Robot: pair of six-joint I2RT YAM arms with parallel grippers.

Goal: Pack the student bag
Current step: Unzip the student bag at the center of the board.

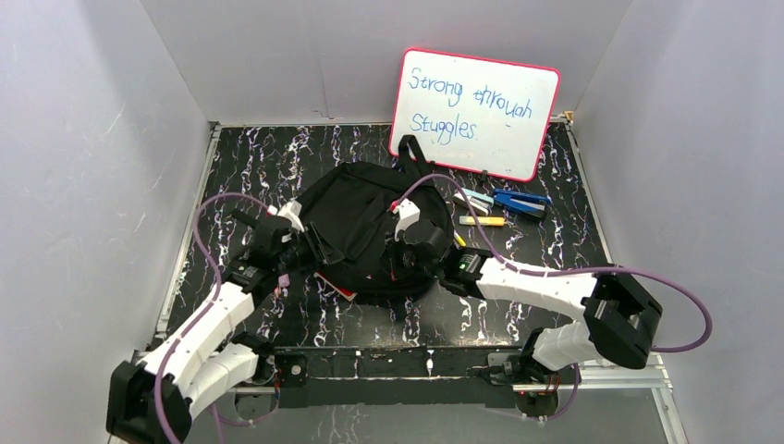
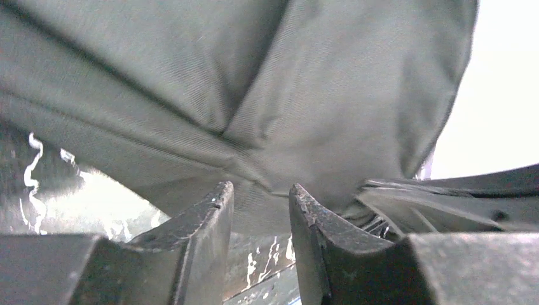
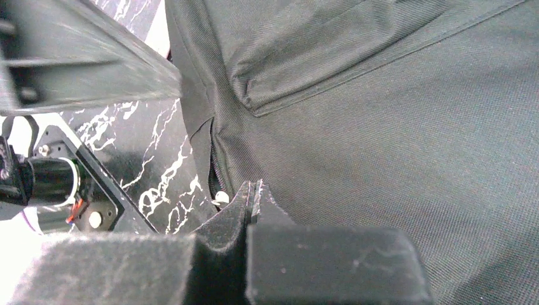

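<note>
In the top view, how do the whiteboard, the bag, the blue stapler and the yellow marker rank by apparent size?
1. Largest, too alike to rank: bag and whiteboard, which also stands farther back.
2. Then the blue stapler.
3. Smallest: yellow marker.

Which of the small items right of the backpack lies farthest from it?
The blue stapler, rightmost in front of the whiteboard; the yellow marker and the white-teal piece lie nearer the backpack.

Robot lab test cell: plain white panels point(image 1: 83, 139) box in a black marble-print tabletop point(image 1: 573, 231) on three sides. Left arm point(image 1: 208, 324) and right arm point(image 1: 541, 282) bolt to a rail point(image 1: 398, 363) bottom centre; handwritten whiteboard point(image 1: 474, 113) upper right.
</note>
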